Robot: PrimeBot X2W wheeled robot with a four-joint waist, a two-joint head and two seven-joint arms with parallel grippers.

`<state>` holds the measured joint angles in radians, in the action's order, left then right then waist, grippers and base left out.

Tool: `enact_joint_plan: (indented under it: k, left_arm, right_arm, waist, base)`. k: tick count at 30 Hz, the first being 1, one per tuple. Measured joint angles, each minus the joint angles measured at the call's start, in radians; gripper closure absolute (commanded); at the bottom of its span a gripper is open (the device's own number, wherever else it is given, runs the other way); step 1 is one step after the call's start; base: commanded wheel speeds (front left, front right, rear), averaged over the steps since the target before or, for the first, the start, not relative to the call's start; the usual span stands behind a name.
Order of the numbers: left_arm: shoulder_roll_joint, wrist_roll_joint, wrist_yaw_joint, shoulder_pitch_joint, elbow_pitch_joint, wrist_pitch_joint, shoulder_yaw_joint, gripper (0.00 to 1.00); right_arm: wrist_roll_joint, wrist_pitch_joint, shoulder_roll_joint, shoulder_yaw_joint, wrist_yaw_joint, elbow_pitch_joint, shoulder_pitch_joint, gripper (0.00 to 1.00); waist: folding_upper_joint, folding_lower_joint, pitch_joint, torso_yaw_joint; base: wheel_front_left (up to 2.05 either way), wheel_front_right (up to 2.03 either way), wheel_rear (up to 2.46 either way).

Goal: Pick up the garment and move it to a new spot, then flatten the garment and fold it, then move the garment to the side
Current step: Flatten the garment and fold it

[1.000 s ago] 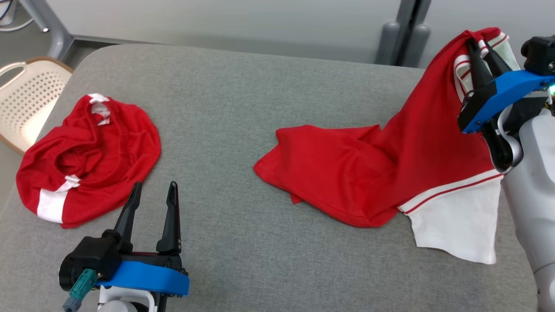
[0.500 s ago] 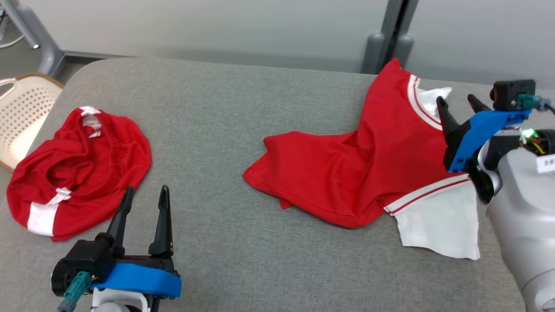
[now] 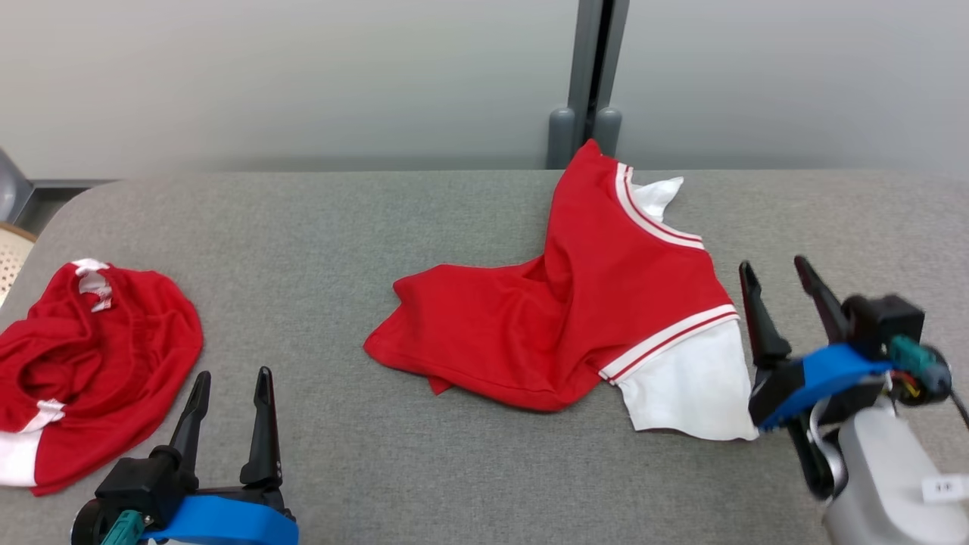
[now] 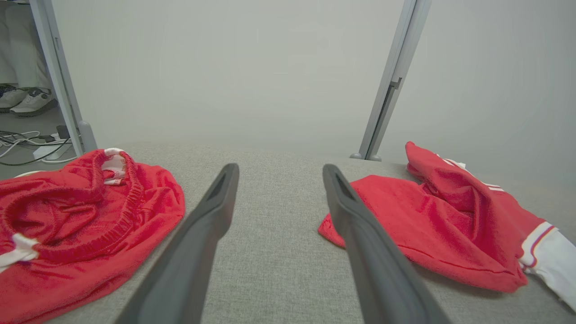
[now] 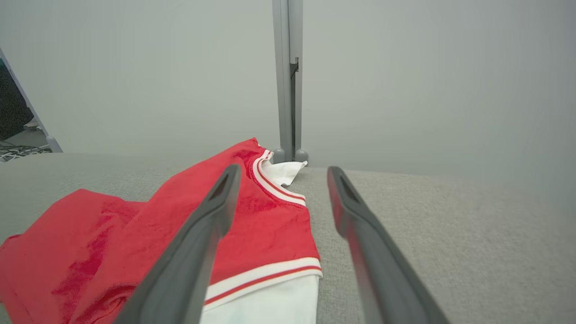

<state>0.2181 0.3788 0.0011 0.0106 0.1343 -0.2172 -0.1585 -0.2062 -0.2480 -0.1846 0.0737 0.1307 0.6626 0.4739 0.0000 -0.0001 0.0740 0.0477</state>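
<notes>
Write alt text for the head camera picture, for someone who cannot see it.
A rumpled red shirt with white sleeves lies on a grey fabric surface. The right gripper stands open beside it, the left gripper open near a bunched red garment.

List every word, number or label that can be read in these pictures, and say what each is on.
No text can be read here.
On the right forearm, a white sticker: dark marks, too blurred to read.
In the waistband of the red shorts, a white tag: red print, too blurred to read.
On the red and white shirt: no lettering shows.
</notes>
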Motion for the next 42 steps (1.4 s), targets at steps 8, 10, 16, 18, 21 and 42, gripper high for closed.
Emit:
enact_joint_plan:
  k: [8, 10, 16, 18, 21, 42]
  left_arm:
    - [0.006, 0.007, 0.012, 0.019, 0.006, 0.000, 0.002, 0.00]
    - [0.006, 0.009, 0.015, 0.023, 0.010, 0.003, 0.001, 0.00]
    - [0.007, 0.012, 0.015, 0.028, 0.024, 0.011, -0.010, 0.00]
    - [0.007, 0.016, 0.015, 0.029, 0.028, 0.013, -0.013, 0.00]
    - [0.007, 0.016, 0.015, 0.029, 0.030, 0.013, -0.015, 0.00]
    - [0.015, 0.043, 0.002, -0.051, 0.079, 0.071, -0.038, 0.00]
  right_arm:
    - [0.040, 0.075, 0.070, -0.077, 0.000, -0.335, -0.254, 0.00]
    - [0.047, 0.104, 0.090, -0.098, 0.000, -0.399, -0.306, 0.00]
    - [0.058, 0.172, 0.120, -0.148, 0.000, -0.543, -0.403, 0.00]
    - [0.063, 0.190, 0.126, -0.153, 0.000, -0.570, -0.425, 0.00]
    - [0.064, 0.208, 0.129, -0.165, 0.000, -0.602, -0.448, 0.00]
    - [0.047, 0.298, 0.134, -0.157, 0.000, -0.597, -0.453, 0.00]
  waist:
    - [0.0000, 0.0000, -0.034, -0.038]
    - [0.0000, -0.0001, -0.040, -0.043]
    - [0.0000, -0.0001, -0.044, -0.055]
    - [0.0000, 0.0000, -0.044, -0.058]
    - [0.0000, 0.0000, -0.044, -0.061]
    - [0.0000, 0.0001, 0.001, -0.070]
  base:
    - [0.00, 0.00, 0.00]
    - [0.00, 0.00, 0.00]
    - [0.00, 0.00, 0.00]
    - [0.00, 0.00, 0.00]
    - [0.00, 0.00, 0.00]
    - [0.00, 0.00, 0.00]
